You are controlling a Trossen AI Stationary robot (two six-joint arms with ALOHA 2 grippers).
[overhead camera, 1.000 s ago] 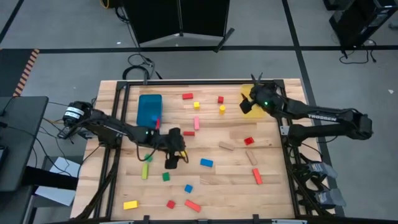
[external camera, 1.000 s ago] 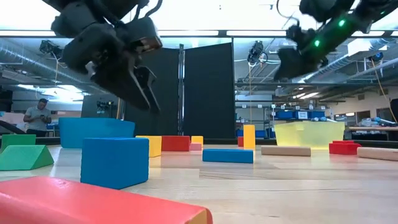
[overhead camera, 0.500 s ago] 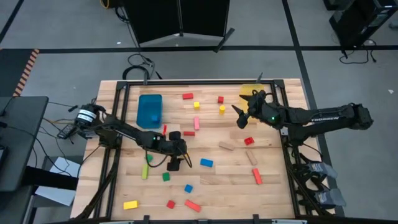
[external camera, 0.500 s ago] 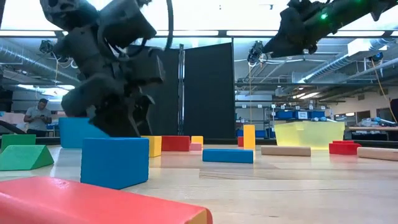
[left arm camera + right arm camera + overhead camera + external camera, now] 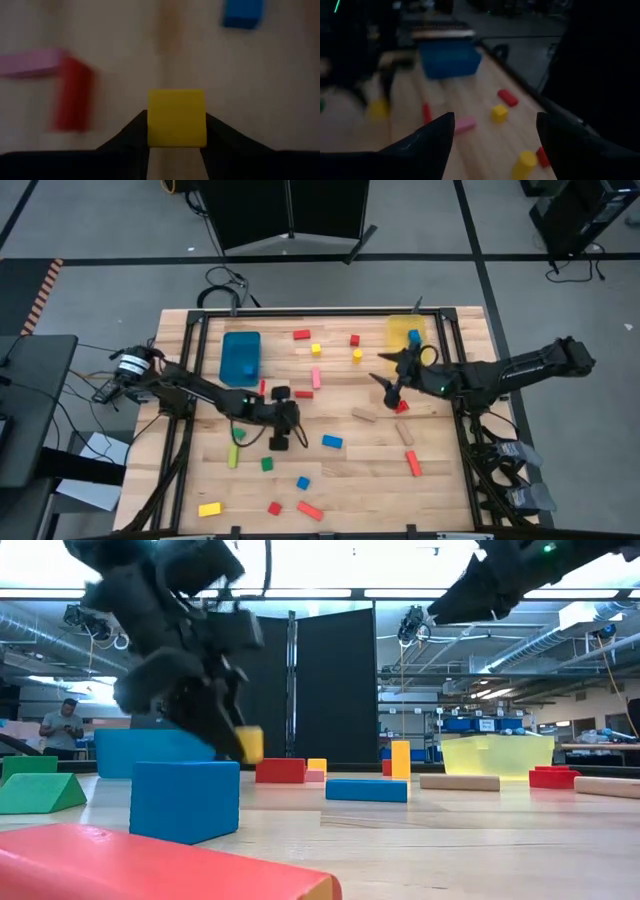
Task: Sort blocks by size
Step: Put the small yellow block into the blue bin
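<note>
My left gripper [image 5: 280, 442] is at the table's middle left, shut on a small yellow cube [image 5: 176, 117], which also shows in the low view [image 5: 248, 743]. My right gripper [image 5: 386, 377] is open and empty [image 5: 495, 131], in the air right of centre, near a red cube [image 5: 401, 407]. Several blocks lie flat on the table. Among them are a blue bar [image 5: 332, 442], a pink bar [image 5: 316, 378], a green cube [image 5: 267, 464] and a wood bar [image 5: 364, 416]. My left gripper pinches the yellow cube by two opposite sides [image 5: 150, 120] between its two fingers. The fingers come from above, slanting down. The cube is lifted clear of the table and sits level between the fingertips [image 5: 248, 743].
A blue bin [image 5: 241, 357] stands at the far left and a yellow translucent bin [image 5: 403, 330] at the far right, with a blue block [image 5: 414, 337] in it. More blocks lie along the near edge, such as a red bar [image 5: 309, 510] and a yellow bar [image 5: 209, 509].
My left gripper has gone down onto the yellow cube, taken hold of it and lifted it clear of the table. My right gripper has gone from over the yellow bin toward the table's near edge and its middle.
</note>
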